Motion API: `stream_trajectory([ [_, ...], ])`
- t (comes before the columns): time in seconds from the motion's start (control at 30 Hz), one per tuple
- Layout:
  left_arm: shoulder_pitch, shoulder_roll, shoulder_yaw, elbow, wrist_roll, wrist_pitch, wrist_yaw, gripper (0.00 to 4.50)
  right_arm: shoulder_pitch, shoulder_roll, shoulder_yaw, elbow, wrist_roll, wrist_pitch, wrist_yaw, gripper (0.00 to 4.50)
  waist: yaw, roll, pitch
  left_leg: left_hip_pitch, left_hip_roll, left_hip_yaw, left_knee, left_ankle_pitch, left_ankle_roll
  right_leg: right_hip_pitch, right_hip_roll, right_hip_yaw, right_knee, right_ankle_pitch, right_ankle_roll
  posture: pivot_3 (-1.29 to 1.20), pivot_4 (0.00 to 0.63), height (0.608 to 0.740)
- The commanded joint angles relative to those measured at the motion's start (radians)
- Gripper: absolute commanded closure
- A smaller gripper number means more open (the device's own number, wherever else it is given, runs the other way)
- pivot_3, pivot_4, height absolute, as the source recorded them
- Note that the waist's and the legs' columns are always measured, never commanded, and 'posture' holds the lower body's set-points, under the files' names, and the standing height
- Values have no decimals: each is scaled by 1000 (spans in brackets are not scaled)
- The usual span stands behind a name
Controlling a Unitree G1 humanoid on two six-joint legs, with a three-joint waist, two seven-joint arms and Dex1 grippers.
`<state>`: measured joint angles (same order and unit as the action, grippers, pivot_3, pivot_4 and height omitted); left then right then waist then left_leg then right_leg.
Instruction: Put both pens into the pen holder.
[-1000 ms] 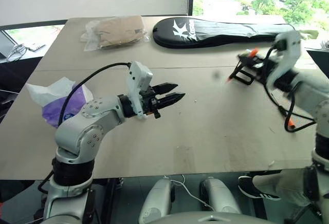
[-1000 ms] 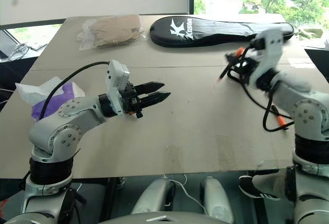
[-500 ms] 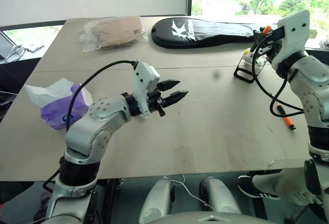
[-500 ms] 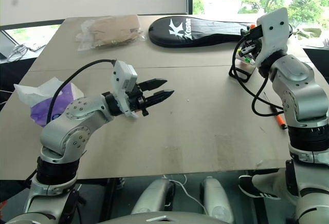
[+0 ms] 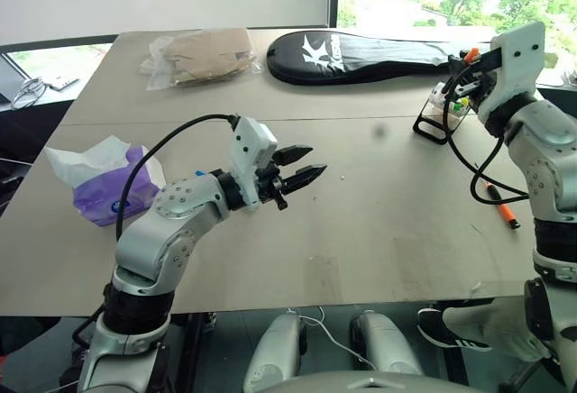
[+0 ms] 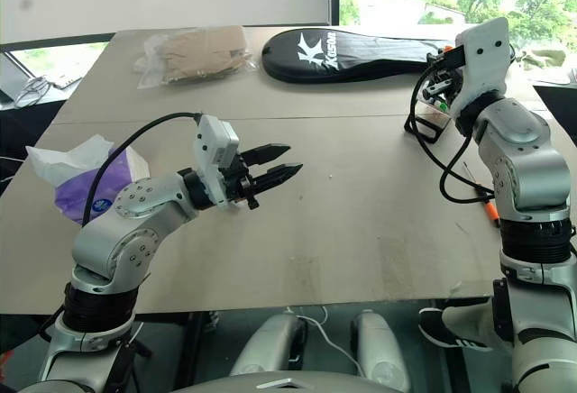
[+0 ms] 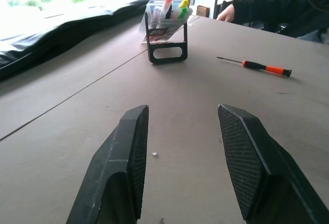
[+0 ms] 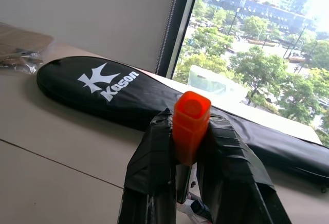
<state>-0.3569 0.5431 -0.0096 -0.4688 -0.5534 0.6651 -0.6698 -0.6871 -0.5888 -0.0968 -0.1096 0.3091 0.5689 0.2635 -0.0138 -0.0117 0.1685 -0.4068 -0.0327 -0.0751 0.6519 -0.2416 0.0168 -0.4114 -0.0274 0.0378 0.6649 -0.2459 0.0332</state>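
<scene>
While clamped between the closed fingers of the right gripper (image 8: 189, 183), orange-capped pen (image 8: 190, 126) stands close to upright, long axis running up and down, orange cap on top, lower end reaching down toward the pen holder (image 5: 448, 109) directly beneath. Seen from the left wrist as a dark shaft with a pale orange tip, slanting into the top of the holder among yellow and green markers (image 7: 182, 7). Holder itself sits at the far right of the worktop (image 5: 361, 222), a clear box tilted on a black frame stand, just in front of the long black racket bag (image 5: 379, 55). Cannot tell where the second pen lies. Left gripper (image 5: 302, 165) hovers over the middle of the worktop, pointing level toward the right, fingers (image 7: 126, 157) parted about halfway with nothing between them. Black-and-orange screwdriver (image 5: 501, 204) lies flat near the right edge, well apart from the holder. Purple tissue pack (image 5: 113, 190) at the left edge; plastic-wrapped brown bundle (image 5: 203, 55) at the far side, beside the bag.
</scene>
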Motion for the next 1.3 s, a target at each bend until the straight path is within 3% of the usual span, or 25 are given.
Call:
stream_trajectory([
  [0.03,1,5,10,-19,2,-26,-7,2334,-31,27,-70,-25,25,-1,-8,4406,0,0,0,0,0,0,0,0,0,0,0,0,0,0,0,0,150,740],
  [0.33,5,10,16,-19,1,-25,-12,2334,-70,90,-164,-37,120,66,-22,4406,-1,0,0,0,0,0,0,0,0,0,0,0,0,0,0,0,150,740],
  [1.03,10,-1,35,-46,-21,-54,-18,2334,-103,95,27,293,-201,-265,6,4406,-3,0,0,1,0,1,0,1,-1,0,0,0,0,0,0,0,150,740],
  [1.07,13,-2,39,-50,-38,-50,-24,2334,-104,100,26,307,-204,-272,6,3393,-3,0,0,0,0,1,0,1,-1,0,0,0,0,0,0,0,150,740],
  [1.23,2,-12,57,-49,-59,-68,-25,2334,-93,88,44,341,-248,-329,22,1140,-3,0,0,0,0,1,-1,2,-4,0,0,0,0,0,0,0,150,740],
  [1.3,0,-13,58,-44,-56,-72,-25,2334,-88,89,34,330,-248,-339,22,428,-3,0,0,0,0,1,-1,2,-4,0,0,0,0,0,0,0,150,740],
])
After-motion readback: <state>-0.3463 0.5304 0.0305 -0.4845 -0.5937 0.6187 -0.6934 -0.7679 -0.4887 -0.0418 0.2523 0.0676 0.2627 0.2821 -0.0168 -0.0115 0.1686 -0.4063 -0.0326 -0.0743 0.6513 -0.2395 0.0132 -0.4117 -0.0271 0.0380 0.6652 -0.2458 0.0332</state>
